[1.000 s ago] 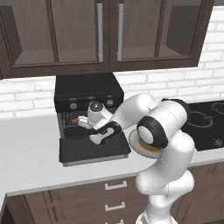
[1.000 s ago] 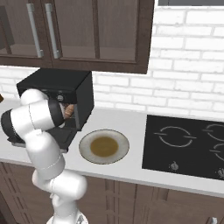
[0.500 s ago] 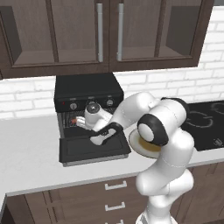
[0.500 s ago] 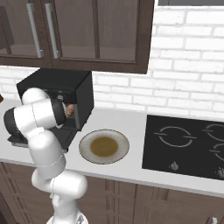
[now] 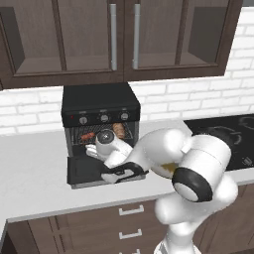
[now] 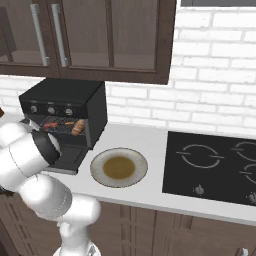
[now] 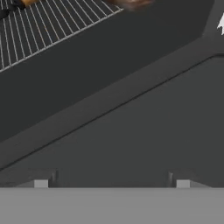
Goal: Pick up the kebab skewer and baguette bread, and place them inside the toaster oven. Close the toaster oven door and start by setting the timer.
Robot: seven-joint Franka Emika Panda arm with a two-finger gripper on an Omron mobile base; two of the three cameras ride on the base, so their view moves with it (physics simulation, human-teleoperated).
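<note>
Left base view: kebab skewer (image 5: 88, 135) and baguette bread (image 5: 119, 130) are lying inside the toaster oven (image 5: 99, 105), bread at skewer's three o'clock; empty gripper (image 5: 92, 150), jaws spread, is hovering over the lowered toaster oven door (image 5: 83, 171); closing and timer are remaining.

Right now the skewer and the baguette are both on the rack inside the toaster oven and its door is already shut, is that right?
Not quite. The kebab skewer and the baguette bread do lie on the rack inside the toaster oven, but the toaster oven door is still dropped open, flat over the counter. The left base view shows it.
</note>
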